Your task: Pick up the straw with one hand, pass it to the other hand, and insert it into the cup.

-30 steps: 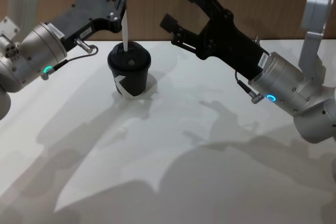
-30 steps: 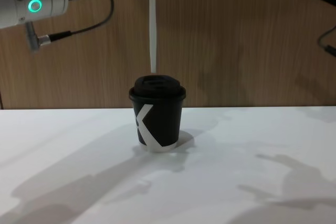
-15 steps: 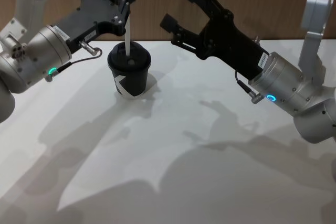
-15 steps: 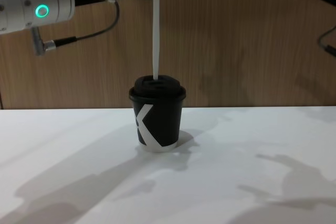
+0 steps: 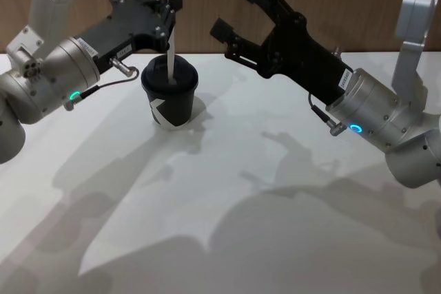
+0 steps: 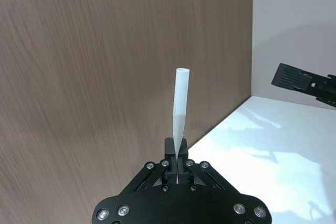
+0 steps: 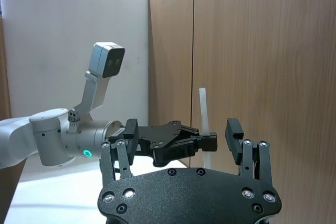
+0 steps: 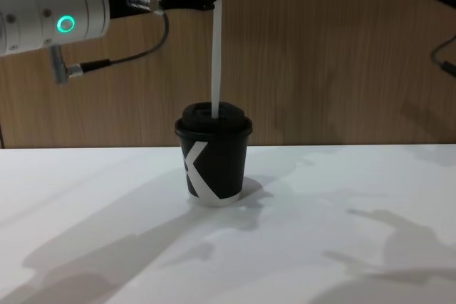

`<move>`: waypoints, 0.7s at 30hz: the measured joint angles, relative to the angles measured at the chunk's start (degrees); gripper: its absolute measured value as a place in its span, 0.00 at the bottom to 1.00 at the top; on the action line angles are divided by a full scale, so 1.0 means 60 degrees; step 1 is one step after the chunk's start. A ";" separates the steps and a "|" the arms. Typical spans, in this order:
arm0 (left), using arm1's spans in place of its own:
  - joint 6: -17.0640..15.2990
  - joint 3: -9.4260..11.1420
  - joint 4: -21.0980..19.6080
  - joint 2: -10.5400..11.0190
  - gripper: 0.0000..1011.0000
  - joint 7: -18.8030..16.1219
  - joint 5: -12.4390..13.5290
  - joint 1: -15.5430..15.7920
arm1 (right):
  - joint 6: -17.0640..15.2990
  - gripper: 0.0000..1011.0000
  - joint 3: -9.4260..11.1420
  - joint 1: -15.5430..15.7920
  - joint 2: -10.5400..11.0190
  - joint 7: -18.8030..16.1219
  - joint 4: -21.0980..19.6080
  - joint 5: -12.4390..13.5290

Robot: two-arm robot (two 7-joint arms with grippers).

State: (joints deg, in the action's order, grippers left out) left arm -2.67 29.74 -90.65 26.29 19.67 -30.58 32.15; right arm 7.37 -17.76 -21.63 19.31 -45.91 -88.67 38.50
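Chest view: straw (image 8: 216, 55) tip now sunk into cup (image 8: 213, 156) lid.

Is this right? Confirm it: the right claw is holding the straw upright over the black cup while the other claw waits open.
Not quite: the left claw holds the straw upright over the cup, as the head view shows. The right claw is the one waiting open.
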 joint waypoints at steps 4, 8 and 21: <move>-0.0058 -0.0010 0.0063 -0.0069 0.01 0.0052 -0.0007 0.0002 | 0.0000 0.99 0.0000 0.0000 0.0001 0.0000 0.0000 0.0000; -0.0075 -0.0028 0.0121 -0.0121 0.01 0.0088 -0.0027 0.0002 | 0.0000 0.99 0.0000 0.0000 0.0000 0.0000 0.0000 0.0000; -0.0080 -0.0096 0.0567 -0.0348 0.01 0.0175 -0.0029 0.0032 | 0.0000 0.99 0.0000 0.0000 0.0000 0.0000 0.0000 0.0000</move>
State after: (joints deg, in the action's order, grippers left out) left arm -3.15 29.16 -87.25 24.20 20.72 -30.76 32.34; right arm 7.37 -17.76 -21.63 19.32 -45.90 -88.67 38.50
